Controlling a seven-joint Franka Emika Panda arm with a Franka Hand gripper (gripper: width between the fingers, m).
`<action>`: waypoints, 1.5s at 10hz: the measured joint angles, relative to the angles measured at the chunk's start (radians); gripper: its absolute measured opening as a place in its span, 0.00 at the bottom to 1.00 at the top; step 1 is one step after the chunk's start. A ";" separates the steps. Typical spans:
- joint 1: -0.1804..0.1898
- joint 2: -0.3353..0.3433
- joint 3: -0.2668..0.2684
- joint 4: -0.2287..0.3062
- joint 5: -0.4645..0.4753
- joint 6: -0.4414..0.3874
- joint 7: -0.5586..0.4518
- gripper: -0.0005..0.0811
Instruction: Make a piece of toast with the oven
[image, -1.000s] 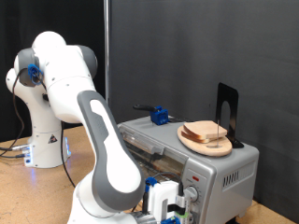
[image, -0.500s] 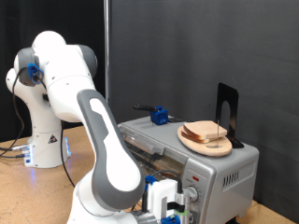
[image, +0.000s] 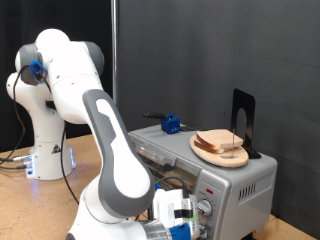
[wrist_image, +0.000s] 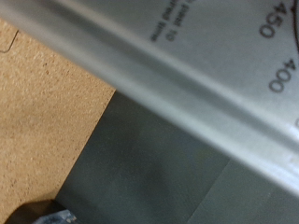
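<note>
Low at the oven (image: 205, 170) front sits the gripper (image: 180, 222) (finger state unclear); toast (image: 220, 143) waits on its plate (image: 205, 152) above. A careless swing could bump the knobs (image: 207, 208).

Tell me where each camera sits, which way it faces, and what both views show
Exterior view: off the arm, facing the oven, with toast on a wooden plate on top; white arm and gripper at the oven's front.
Wrist view: on the hand, close against the oven's metal panel with temperature numbers; a fingertip visible at the bottom left.
Shared: the oven.
</note>
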 joint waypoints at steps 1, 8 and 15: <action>0.000 -0.006 0.001 -0.011 0.007 0.009 -0.033 0.15; 0.001 -0.032 0.002 -0.056 0.053 0.035 -0.265 0.16; 0.000 -0.033 0.002 -0.059 0.059 0.036 -0.318 0.16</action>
